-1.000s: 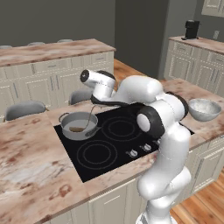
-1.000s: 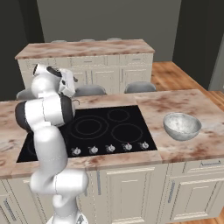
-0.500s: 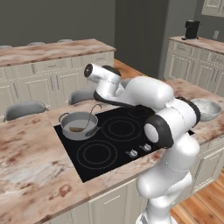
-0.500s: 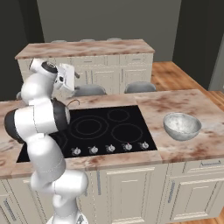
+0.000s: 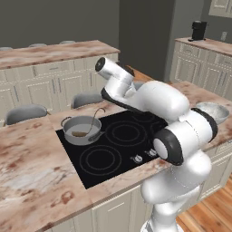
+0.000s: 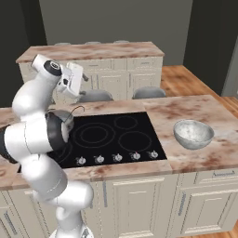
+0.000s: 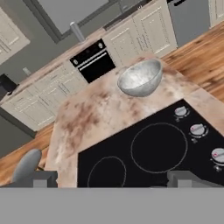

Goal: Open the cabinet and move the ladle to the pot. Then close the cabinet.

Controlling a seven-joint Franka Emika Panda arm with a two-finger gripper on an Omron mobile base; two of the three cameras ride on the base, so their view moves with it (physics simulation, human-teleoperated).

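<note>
**Arm hiding much of the cooktop scene**

In the right base view the robot's own arm is covering most of the pot [image 6: 62, 116], leaving only a sliver of rim and the thin handle of the ladle [image 6: 76, 109] showing below the gripper [image 6: 80, 80]. The ladle's bowl is sitting inside the pot [image 5: 81, 129] in the left base view, too small to make out clearly. The gripper's fingers are blending into the arm there and cannot be told apart. In the hand view, the cooktop [image 7: 153, 153] is being cut off at the right edge and by the bottom band, just beyond the fingertips [image 7: 183, 178].
</note>
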